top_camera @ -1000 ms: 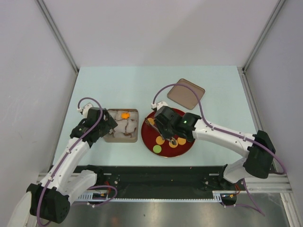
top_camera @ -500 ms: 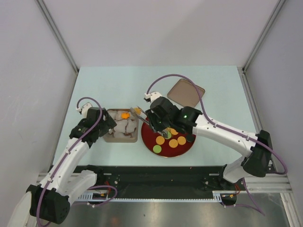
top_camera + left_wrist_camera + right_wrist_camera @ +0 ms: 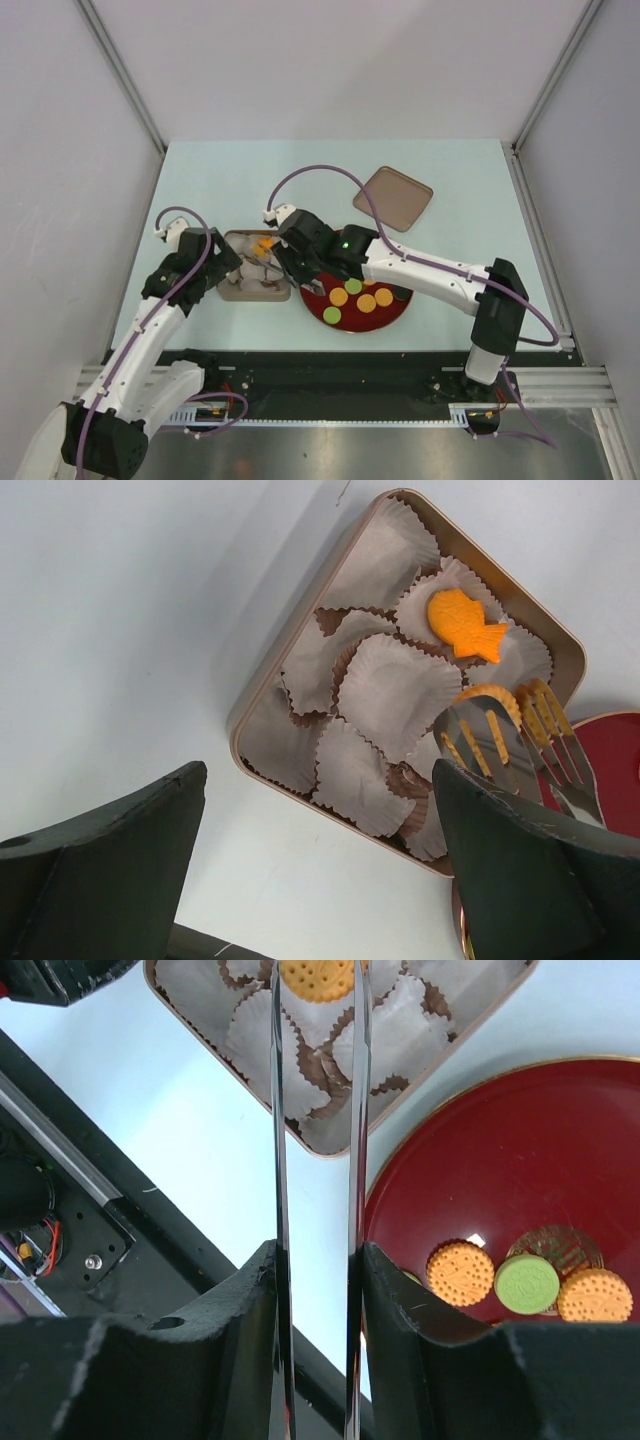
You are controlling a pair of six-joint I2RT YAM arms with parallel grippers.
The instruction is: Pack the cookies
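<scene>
Tongs (image 3: 277, 1160) clamped in my right gripper (image 3: 315, 1260) run straight ahead, tips pinching 1 orange cookie (image 3: 315, 978) above paper cups (image 3: 260, 1030) in the tin (image 3: 322, 1150); my left gripper (image 3: 318, 770) gapes alongside.

Five orange round cookies (image 3: 367, 302) show: four on the red plate (image 3: 520, 1140), one in the tongs (image 3: 462, 723). Two green round cookies (image 3: 353, 286) and one fish-shaped cookie (image 3: 465, 623) make eight. One plate, one tin (image 3: 250, 294), one lid (image 3: 393, 197) at the plate's one o'clock. The paper cups (image 3: 395, 685) overlap too much to count.
</scene>
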